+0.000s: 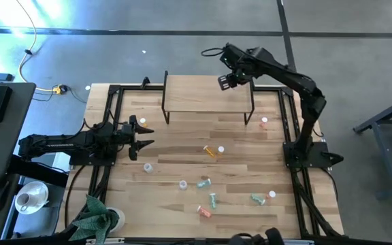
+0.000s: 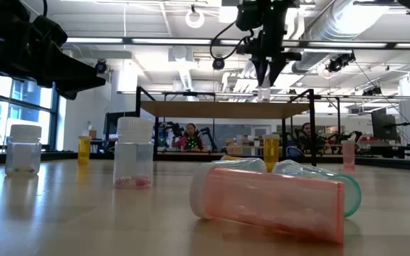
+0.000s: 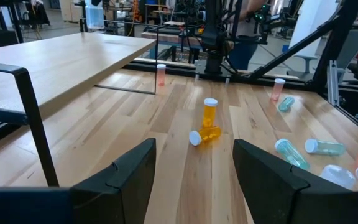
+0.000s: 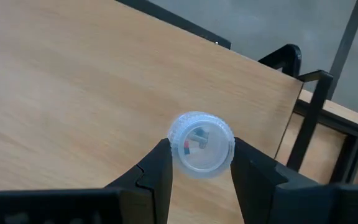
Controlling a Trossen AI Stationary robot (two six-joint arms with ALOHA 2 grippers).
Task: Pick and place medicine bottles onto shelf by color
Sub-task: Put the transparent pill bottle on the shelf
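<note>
My right pincer [image 4: 199, 163] grips a clear bottle [image 4: 200, 149] by its sides, hanging over the shelf [image 1: 196, 95] near its right edge. The bottle's long axis stands vertical, its round end toward my wrist. Let go too high and it could tip, then roll off that edge. My left pincer [image 3: 194, 171] waits open at the surface's [image 1: 175, 146] left edge, bottles scattered beyond.

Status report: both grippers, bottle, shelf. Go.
Right gripper shut on clear bottle, above shelf. Left gripper open, idle at table's left. Shelf top bare below.
</note>
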